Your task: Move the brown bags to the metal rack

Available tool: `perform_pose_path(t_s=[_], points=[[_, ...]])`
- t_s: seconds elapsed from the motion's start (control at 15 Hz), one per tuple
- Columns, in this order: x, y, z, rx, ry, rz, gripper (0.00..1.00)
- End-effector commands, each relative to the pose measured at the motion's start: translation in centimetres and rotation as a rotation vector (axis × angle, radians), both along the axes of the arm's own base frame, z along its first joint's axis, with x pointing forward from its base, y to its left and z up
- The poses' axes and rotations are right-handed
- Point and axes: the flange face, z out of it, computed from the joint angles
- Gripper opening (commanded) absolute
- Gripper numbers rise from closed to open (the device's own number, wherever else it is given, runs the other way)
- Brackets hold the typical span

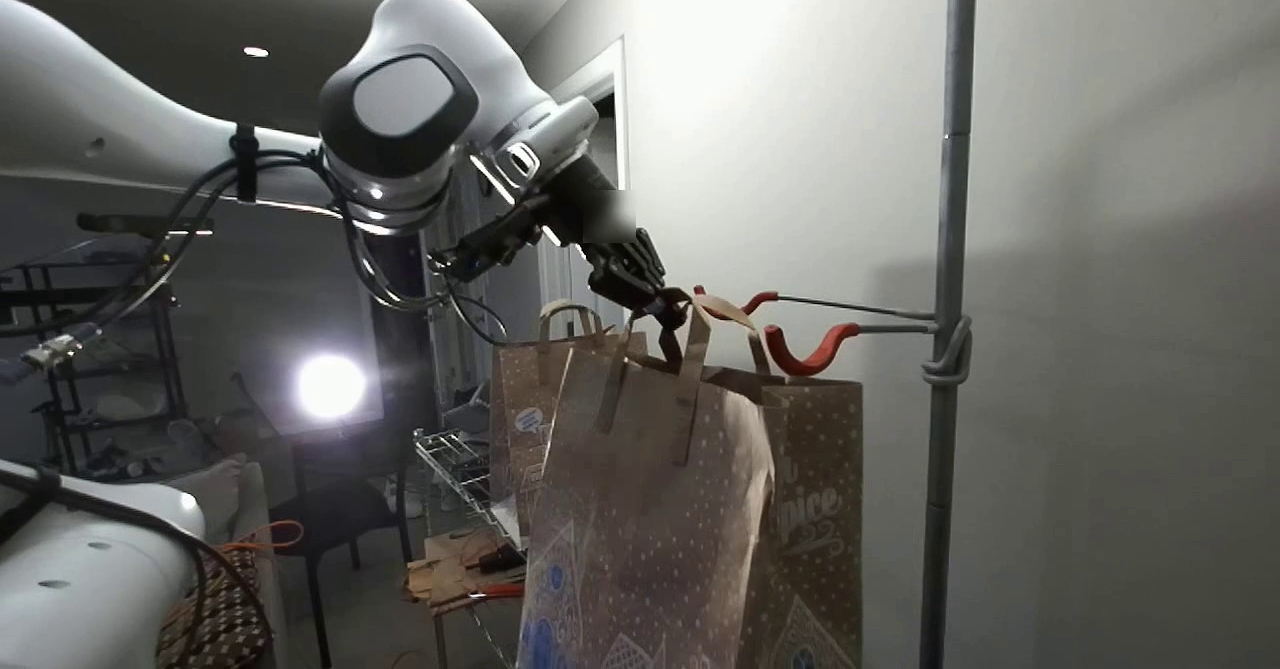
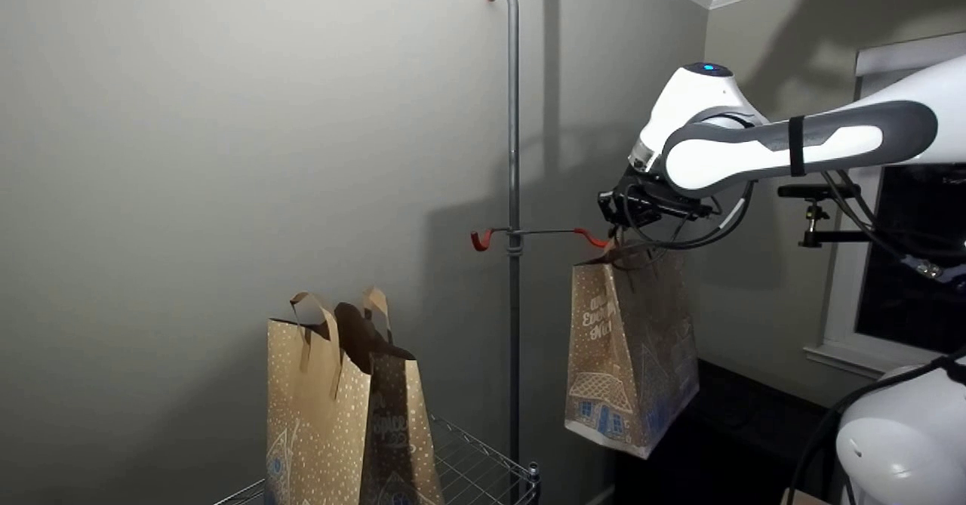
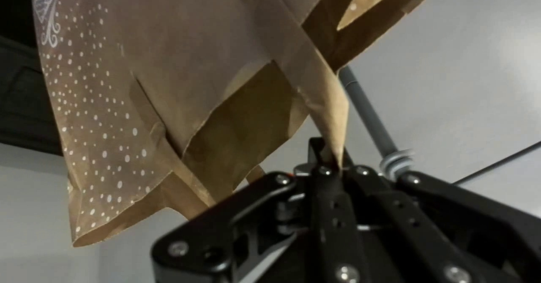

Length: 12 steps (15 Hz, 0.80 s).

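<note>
By one of its paper handles, a brown bag [image 1: 640, 519] hangs from my shut gripper [image 1: 668, 311]. Its base hangs tilted with nothing seen beneath it in an exterior view [image 2: 638, 346]. In the wrist view the pinched handle [image 3: 334, 109] runs into the jaws at my gripper [image 3: 331, 158], while the bag's other handle [image 3: 179, 160] is loose. A second brown bag [image 2: 321, 407] stands upright, mouth open, on the metal rack [image 2: 479, 460]. That rack bag [image 1: 515, 429] is partly hidden behind the held one in an exterior view, as is the rack [image 1: 460, 464].
A grey pole [image 2: 514, 135] rises along the wall between the held bag and the standing bag. From it, a red hook [image 2: 591, 238] reaches beside the held bag's top; another red hook [image 2: 481, 241] points away. Brown sheets and tools [image 1: 465, 564] lie lower down; a black chair [image 1: 335, 519] stands behind.
</note>
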Motion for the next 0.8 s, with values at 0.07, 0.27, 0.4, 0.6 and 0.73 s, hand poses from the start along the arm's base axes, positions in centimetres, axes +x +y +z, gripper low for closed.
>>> perform_pose_path(t_s=[0.07,0.27,0.4,0.6,0.73], points=[[2.2,5.6,0.7,0.023,-0.064,0.213,0.01],[2.6,8.4,1.1,0.049,-0.106,0.341,0.01],[2.3,10.0,1.1,0.047,-0.125,0.445,0.01],[1.8,12.0,0.7,0.078,-0.138,0.596,0.01],[1.3,13.0,-0.1,0.119,-0.128,0.669,0.01]])
